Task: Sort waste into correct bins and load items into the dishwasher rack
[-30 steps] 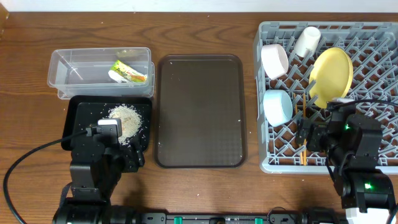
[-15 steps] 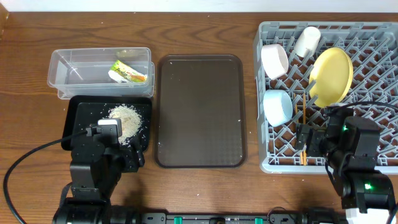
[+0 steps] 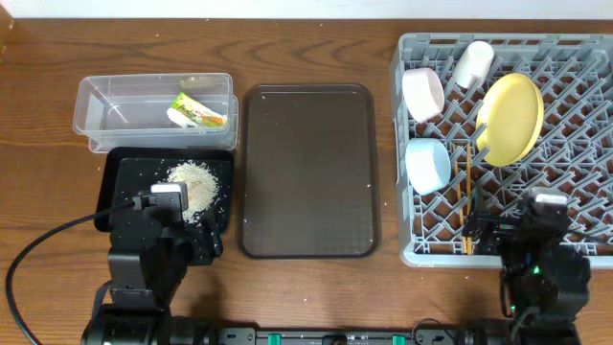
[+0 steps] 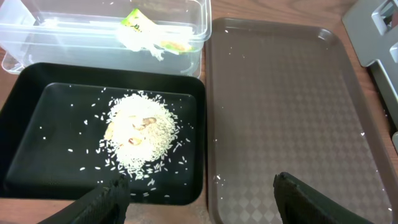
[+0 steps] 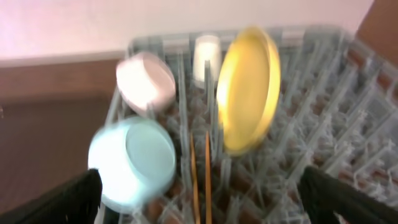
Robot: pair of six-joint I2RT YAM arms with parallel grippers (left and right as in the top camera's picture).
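The grey dishwasher rack (image 3: 412, 251) holds a yellow plate (image 3: 510, 117) on edge, a white bowl (image 3: 422, 94), a light blue bowl (image 3: 427, 165), a small white cup (image 3: 472, 63) and wooden chopsticks (image 3: 466, 196). My right gripper (image 5: 200, 180) hangs open and empty at the rack's front edge, facing the chopsticks (image 5: 193, 168) and blue bowl (image 5: 134, 162). The snack wrapper (image 3: 199, 111) lies in the clear tub (image 3: 115, 107). Rice scraps (image 4: 140, 134) are piled in the black tray (image 4: 37, 124). My left gripper (image 4: 200, 183) is open and empty over that tray's front right corner.
A large brown serving tray (image 3: 306, 172) lies between the bins and the rack, with a few stray grains on it. The left arm's cable (image 3: 38, 249) trails across the wooden table at the front left.
My right arm has drawn back from over the rack towards the table's front edge, its jaws staying open. The chopsticks stay in the rack. The left arm has not moved.
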